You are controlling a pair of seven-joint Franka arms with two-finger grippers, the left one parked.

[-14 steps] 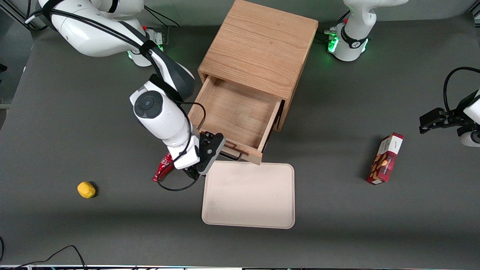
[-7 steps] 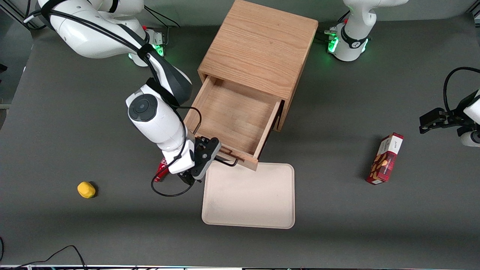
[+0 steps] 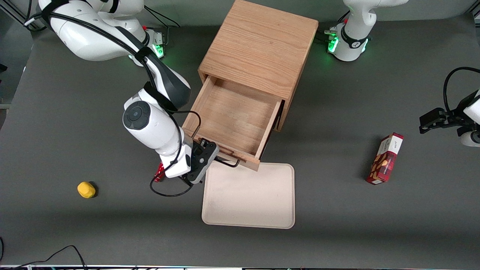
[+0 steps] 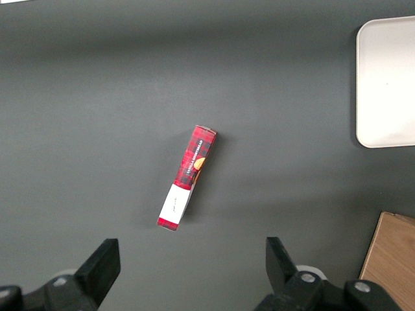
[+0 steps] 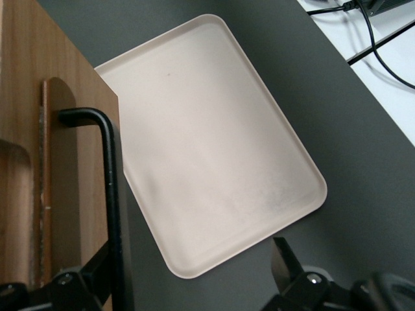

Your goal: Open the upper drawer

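The wooden cabinet point(image 3: 258, 48) stands at the middle of the table. Its upper drawer point(image 3: 234, 114) is pulled far out and is empty inside. The black bar handle point(image 3: 227, 162) sits on the drawer front, which faces the front camera. My right gripper point(image 3: 207, 159) hangs at the handle's end nearest the working arm, fingers pointing down. In the right wrist view the gripper point(image 5: 191, 275) is open wide. The handle point(image 5: 110, 188) runs just inside one finger point(image 5: 91, 278), against the drawer front point(image 5: 71, 162). The other finger point(image 5: 285, 262) is over bare table.
A beige tray point(image 3: 249, 195) lies just in front of the open drawer, also in the right wrist view point(image 5: 207, 155). A red packet point(image 3: 159, 174) lies under my wrist. A yellow object point(image 3: 86, 189) lies toward the working arm's end. A red box point(image 3: 386, 157) lies toward the parked arm's end.
The drawer slid a little farther out, then stopped. My gripper moved with it toward the front camera.
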